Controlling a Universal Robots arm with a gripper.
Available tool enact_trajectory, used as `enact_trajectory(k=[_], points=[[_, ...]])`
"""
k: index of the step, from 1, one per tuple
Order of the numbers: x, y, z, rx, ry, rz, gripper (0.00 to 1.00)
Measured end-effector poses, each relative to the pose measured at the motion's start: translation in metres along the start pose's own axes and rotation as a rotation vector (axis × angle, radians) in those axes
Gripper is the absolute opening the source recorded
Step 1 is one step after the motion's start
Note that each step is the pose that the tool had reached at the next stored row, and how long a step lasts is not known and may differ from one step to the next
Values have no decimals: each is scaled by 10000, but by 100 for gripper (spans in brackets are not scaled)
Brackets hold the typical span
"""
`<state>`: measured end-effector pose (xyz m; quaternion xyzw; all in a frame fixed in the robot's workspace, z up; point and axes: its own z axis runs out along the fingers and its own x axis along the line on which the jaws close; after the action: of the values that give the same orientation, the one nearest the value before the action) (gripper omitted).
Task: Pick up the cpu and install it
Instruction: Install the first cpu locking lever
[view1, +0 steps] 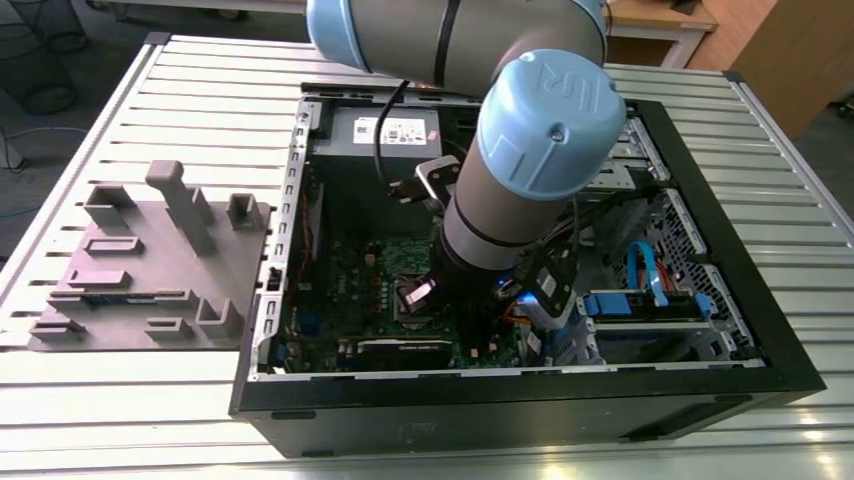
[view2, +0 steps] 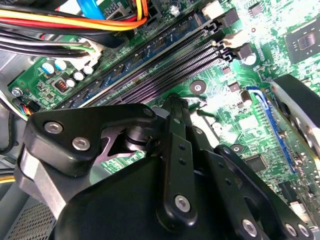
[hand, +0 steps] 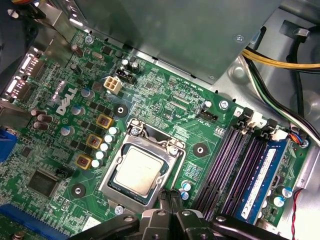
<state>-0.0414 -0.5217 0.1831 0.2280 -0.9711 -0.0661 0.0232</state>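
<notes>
The gripper (hand: 170, 196), fingers pinched together and holding nothing, is hovering just beside the cpu (hand: 139, 170), which is sitting in its socket frame (hand: 142, 167); it is probably light, stiff and fragile, best taken by its edges.

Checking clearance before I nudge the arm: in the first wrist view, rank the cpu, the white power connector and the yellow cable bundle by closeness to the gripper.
1. The cpu, seated in its socket frame, just beside the gripper.
2. The white power connector, farther across the board.
3. The yellow cable bundle, off the board by the case wall, farthest.
</notes>
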Motion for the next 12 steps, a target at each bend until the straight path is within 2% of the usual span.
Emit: enact_trajectory(k=[7,12], points=[[10,5,-5,-13,-12,-5,11],[10,16,-61,-23,-21,-1,11]])
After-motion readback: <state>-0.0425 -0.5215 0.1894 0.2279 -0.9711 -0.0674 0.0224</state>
